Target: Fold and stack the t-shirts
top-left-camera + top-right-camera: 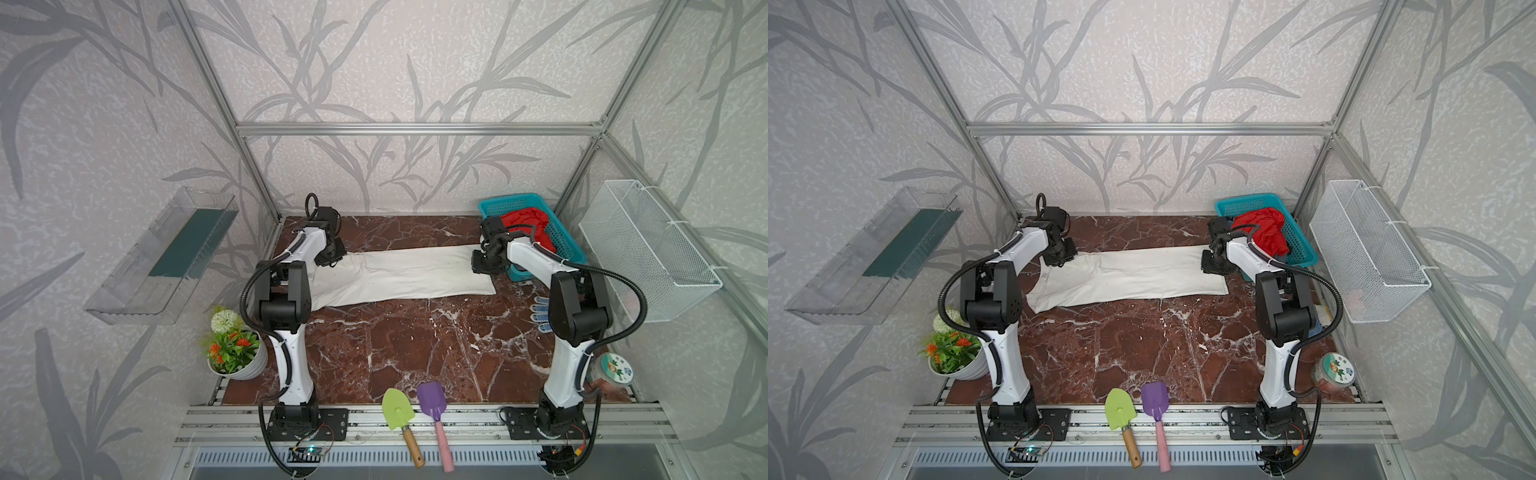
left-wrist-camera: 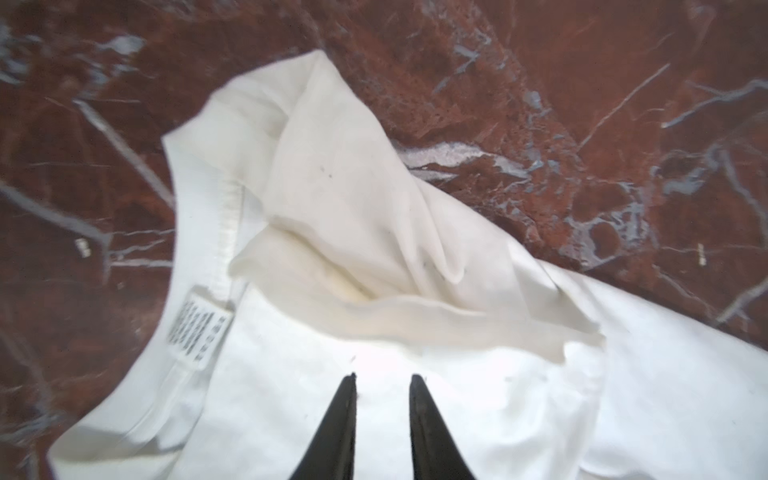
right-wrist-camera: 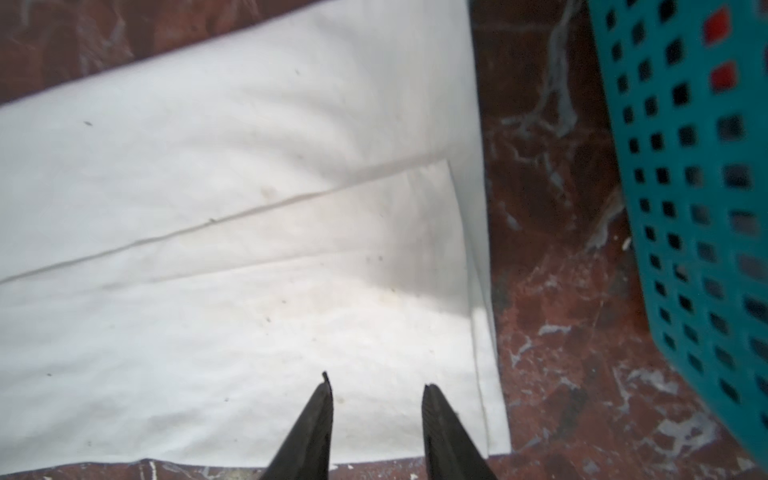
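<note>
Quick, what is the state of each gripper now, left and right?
Left gripper: open, empty, over the cream-white t-shirt.
Right gripper: open, empty, over the same shirt's other end.

A red-brown marble tabletop (image 1: 415, 345) veined with white spans the scene. In its far right corner sits a teal perforated basket (image 1: 513, 203). Nearer along the right edge lies a blue-and-white knitted glove (image 1: 540, 318), only partly in view. A white wire basket (image 1: 648, 257) hangs on the right wall and a clear plastic bin (image 1: 137, 286) on the left. At near left stands a potted plant (image 1: 237, 353) — orange and white blooms. A green trowel (image 1: 397, 409) and a purple scoop (image 1: 432, 401) lie side by side at the near edge — a lidded jar (image 1: 615, 370) stands near right.
</note>
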`<state>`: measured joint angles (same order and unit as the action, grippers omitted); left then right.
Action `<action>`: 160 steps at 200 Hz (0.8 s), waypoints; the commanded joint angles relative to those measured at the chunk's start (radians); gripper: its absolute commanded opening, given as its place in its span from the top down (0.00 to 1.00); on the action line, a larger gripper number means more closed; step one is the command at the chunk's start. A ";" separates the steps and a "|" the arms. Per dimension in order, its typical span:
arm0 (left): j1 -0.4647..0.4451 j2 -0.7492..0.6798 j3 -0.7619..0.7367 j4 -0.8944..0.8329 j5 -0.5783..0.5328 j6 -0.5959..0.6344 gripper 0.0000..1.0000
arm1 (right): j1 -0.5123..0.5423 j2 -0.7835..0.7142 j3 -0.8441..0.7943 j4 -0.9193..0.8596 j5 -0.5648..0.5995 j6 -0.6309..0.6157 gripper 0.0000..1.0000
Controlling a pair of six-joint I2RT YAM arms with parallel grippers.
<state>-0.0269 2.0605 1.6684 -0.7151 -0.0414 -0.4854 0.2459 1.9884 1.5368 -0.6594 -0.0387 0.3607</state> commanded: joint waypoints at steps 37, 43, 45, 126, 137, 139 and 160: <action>-0.003 -0.055 -0.152 0.103 -0.005 -0.032 0.75 | 0.030 0.050 0.031 -0.036 -0.027 -0.014 0.62; -0.002 -0.048 -0.152 0.102 -0.001 -0.036 0.76 | 0.031 0.052 0.030 -0.034 -0.026 -0.014 0.62; -0.003 -0.046 -0.149 0.102 0.001 -0.035 0.76 | 0.030 0.052 0.029 -0.035 -0.026 -0.014 0.62; 0.000 0.200 0.175 -0.019 -0.009 -0.023 0.76 | 0.021 0.055 0.008 -0.031 -0.039 -0.012 0.62; -0.001 0.239 0.223 -0.041 0.002 -0.022 0.76 | 0.017 0.059 0.006 -0.031 -0.051 -0.012 0.63; -0.001 0.244 0.228 -0.043 0.003 -0.022 0.76 | 0.015 0.059 0.006 -0.030 -0.052 -0.012 0.62; -0.002 0.274 0.250 -0.039 0.023 -0.034 0.76 | 0.010 0.058 0.001 -0.031 -0.057 -0.019 0.62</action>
<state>-0.0269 2.2978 1.8870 -0.6907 -0.0292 -0.5091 0.2672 2.0312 1.5509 -0.6769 -0.0769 0.3492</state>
